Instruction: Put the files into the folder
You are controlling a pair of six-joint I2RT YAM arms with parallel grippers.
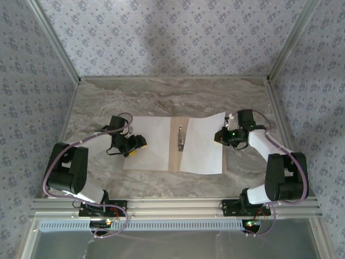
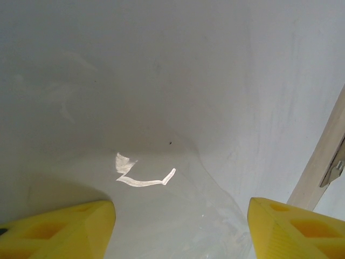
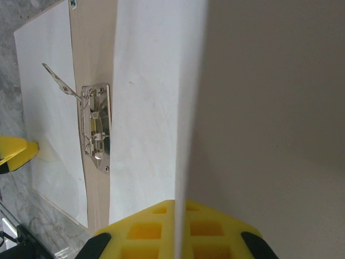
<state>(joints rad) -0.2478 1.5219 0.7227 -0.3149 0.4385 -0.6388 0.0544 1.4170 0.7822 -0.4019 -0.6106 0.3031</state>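
Fingers of the left gripper (image 1: 135,144) stand well apart, empty, just over the left sheet (image 1: 153,141), which lies flat on the open folder (image 1: 173,162). A metal clip (image 1: 180,137) sits at its spine. On the other leaf lies the right sheet (image 1: 202,147), its outer edge pinched tight in the right gripper (image 1: 222,135).

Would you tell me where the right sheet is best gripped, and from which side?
Pinch its outer edge from the right. The right sheet is thin and mostly flat on the folder, so only an edge can be pinched; that edge is lifted, and the right gripper is shut on it.
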